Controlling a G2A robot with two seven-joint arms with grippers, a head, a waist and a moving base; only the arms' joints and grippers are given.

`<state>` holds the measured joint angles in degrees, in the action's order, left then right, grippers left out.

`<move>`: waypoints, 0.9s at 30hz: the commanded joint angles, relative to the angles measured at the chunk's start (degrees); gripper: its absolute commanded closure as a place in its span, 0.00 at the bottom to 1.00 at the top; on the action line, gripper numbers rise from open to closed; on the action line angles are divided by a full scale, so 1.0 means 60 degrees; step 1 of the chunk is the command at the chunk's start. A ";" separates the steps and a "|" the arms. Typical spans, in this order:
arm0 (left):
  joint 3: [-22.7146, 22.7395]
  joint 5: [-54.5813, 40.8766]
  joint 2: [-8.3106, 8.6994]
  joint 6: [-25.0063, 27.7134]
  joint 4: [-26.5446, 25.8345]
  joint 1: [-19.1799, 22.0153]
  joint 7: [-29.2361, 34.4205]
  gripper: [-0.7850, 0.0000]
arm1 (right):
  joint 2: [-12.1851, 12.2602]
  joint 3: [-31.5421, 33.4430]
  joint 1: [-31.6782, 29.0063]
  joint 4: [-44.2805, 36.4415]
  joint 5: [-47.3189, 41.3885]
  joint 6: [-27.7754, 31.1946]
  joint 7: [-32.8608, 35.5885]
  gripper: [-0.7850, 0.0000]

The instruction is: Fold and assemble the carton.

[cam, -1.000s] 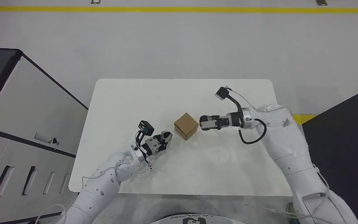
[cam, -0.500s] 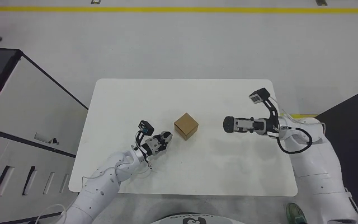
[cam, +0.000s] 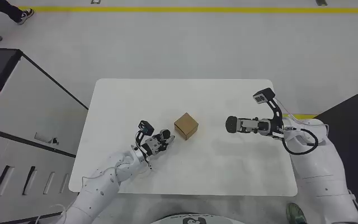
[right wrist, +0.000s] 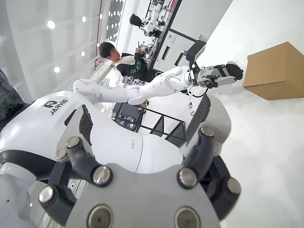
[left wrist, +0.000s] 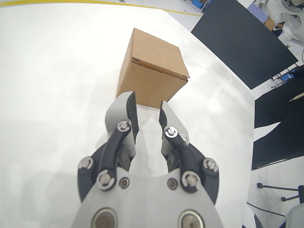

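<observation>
We see the closed carton mid-frame in the top view. Just lower-left of it our left gripper is slightly parted and empty. Farther right, our right gripper gapes wide.

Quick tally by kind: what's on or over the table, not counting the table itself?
carton: 1, closed up, standing on the table
grippers: 2, left gripper and right gripper, both open, neither holding the carton
total: 3
</observation>
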<state>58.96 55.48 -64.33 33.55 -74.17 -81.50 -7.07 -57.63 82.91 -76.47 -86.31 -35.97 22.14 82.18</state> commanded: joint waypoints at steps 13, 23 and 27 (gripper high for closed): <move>0.0147 0.1793 0.0126 -0.0930 -0.1513 -0.1094 -0.1102 0.00 | 0.0000 0.0000 0.0000 0.0000 0.0000 0.0000 0.0000 0.00; -0.0302 0.2463 0.0016 -0.1397 -0.1822 -0.0952 -0.1245 0.00 | 0.0000 0.0000 0.0000 0.0000 0.0000 0.0000 0.0000 0.00; -0.0670 0.2881 -0.0123 -0.2264 -0.1787 -0.0793 -0.1317 0.00 | 0.0000 0.0000 0.0000 0.0000 0.0000 0.0000 0.0000 0.00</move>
<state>55.59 72.30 -64.84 21.42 -85.06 -86.54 -15.06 -57.63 82.91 -76.47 -86.32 -35.97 22.14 82.17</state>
